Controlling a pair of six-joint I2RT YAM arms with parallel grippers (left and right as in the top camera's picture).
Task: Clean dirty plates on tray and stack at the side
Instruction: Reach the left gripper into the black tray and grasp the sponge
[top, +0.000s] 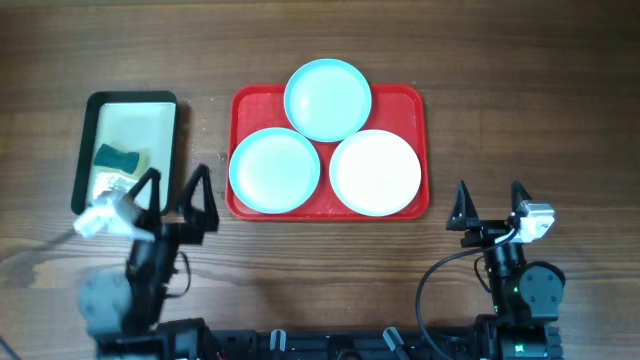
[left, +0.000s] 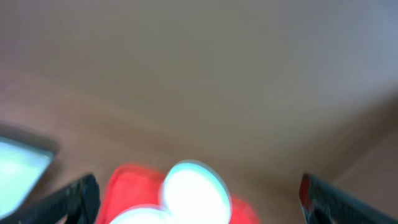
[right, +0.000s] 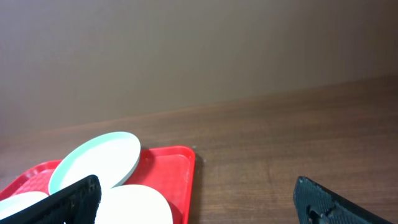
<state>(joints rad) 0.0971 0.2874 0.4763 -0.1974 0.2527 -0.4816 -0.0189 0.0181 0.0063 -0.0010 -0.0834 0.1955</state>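
Observation:
The red tray (top: 247, 100) lies at the table's middle. On it are two aqua-blue plates, one at the back (top: 327, 99) leaning on the others and one at the front left (top: 274, 170), and a white plate (top: 375, 172) at the front right. My left gripper (top: 176, 193) is open and empty, to the left of the tray. My right gripper (top: 490, 203) is open and empty, to the right of the tray. The blurred left wrist view shows the tray (left: 124, 183) and a plate (left: 193, 190). The right wrist view shows the tray (right: 171, 168), the back plate (right: 99, 158) and the white plate (right: 134, 205).
A smaller black-rimmed tray (top: 128, 150) with a pale lining lies at the left. It holds a dark green sponge (top: 118, 157) and a crumpled white thing (top: 108, 183). Brown wooden table lies all round.

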